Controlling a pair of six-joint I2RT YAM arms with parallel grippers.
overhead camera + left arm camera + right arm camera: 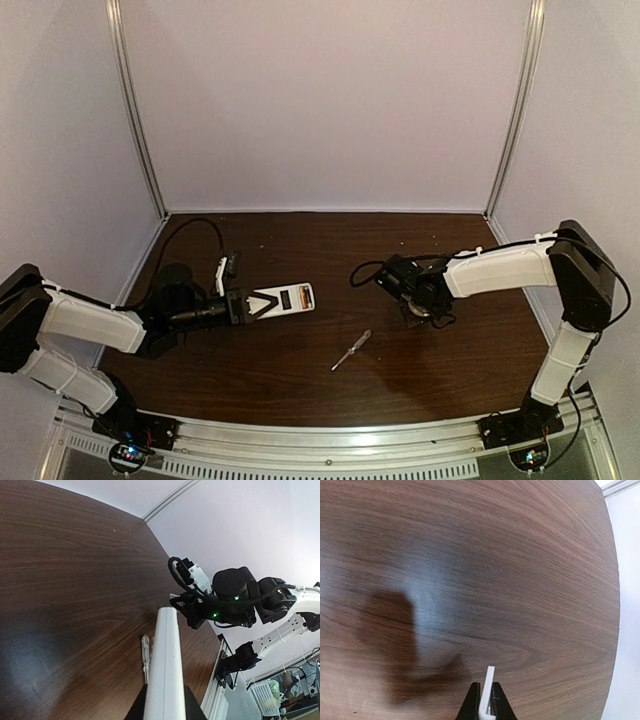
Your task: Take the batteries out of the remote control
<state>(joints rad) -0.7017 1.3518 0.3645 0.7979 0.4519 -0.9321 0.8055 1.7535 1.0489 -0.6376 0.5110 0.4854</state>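
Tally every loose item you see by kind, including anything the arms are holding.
Remote: 1
Screwdriver: 1
White plastic piece: 1
Batteries in view: 2
Total: 5

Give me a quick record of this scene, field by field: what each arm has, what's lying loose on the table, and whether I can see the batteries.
left fingers: shut on one end of the remote control
right fingers: shut on a small white piece
screwdriver: lying on the table between the two arms, untouched
batteries: visible in the remote's open compartment
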